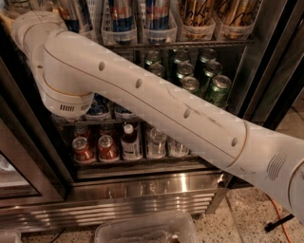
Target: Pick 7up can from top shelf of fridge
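The fridge stands open in front of me, with a dark frame and a ribbed steel base. A wire rack with clear plastic trays runs across the top of the view and holds tall silver-and-blue cans and brown-gold cans. No pale silver-white 7up can shows; it is hidden or out of view. My white arm crosses from the lower right to an elbow, then rises to the upper left corner. The gripper is at the upper left corner, just in view.
Green cans stand on the middle rack behind the arm. Red cans and small bottles stand on the bottom rack. A clear plastic bin sits on the speckled floor in front. An orange cable lies at the right.
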Controlling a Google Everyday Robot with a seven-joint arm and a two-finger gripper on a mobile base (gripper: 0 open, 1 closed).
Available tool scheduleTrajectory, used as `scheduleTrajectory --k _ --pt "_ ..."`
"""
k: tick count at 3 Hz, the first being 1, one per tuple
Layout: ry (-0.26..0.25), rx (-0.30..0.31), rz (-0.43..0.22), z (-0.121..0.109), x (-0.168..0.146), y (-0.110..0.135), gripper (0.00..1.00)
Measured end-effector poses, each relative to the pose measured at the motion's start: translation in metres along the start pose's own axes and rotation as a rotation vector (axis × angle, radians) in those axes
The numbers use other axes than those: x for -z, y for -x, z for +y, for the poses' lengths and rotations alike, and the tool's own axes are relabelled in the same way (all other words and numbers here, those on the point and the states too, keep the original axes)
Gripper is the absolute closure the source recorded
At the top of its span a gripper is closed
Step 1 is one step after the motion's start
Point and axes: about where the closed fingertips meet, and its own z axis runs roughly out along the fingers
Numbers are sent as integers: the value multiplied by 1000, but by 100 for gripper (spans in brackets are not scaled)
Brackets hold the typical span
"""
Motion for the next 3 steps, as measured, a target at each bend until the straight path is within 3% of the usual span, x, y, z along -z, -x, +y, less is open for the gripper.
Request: scheduleTrajectory --k 1,2,3 --pt "0 0 0 0 0 0 86" --pt "0 0 0 0 0 0 100" --pt "0 0 0 0 0 0 100"
